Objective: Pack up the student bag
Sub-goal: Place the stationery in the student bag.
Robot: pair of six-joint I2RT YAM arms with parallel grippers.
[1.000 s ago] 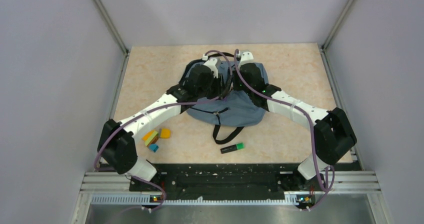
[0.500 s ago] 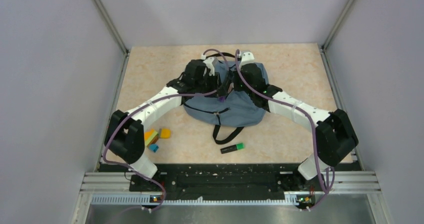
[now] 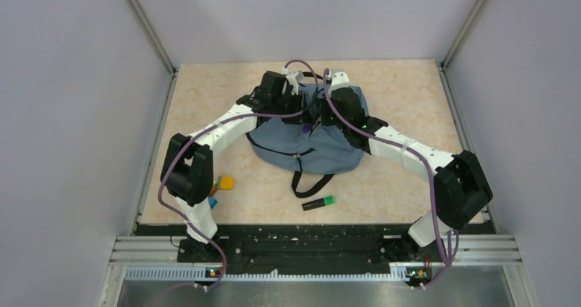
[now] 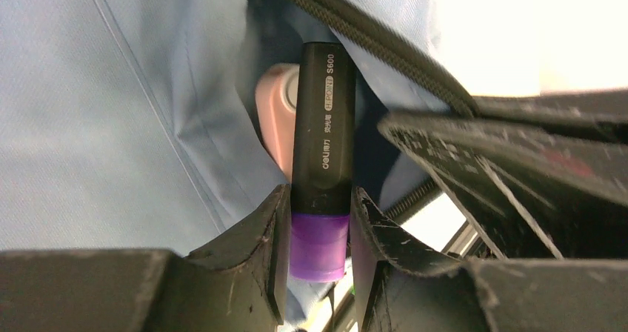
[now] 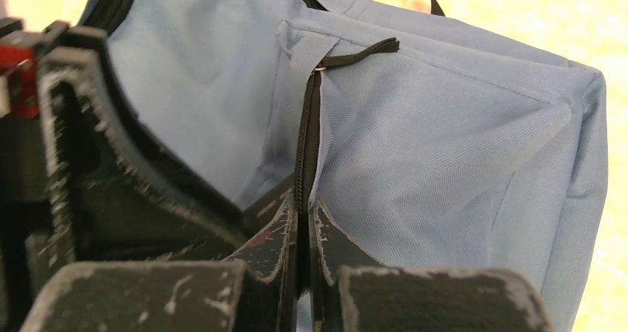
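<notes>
Left gripper (image 4: 318, 227), clamped on purple marker (image 4: 323, 124), has moved down into bag (image 3: 329, 149) mouth; right gripper (image 5: 304, 232) pinched shut on zipper edge (image 5: 307, 139); release next.

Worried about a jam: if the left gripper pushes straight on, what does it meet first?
Probably the pink thing inside the bag, right beside the marker the left gripper holds; depth is unclear.
</notes>
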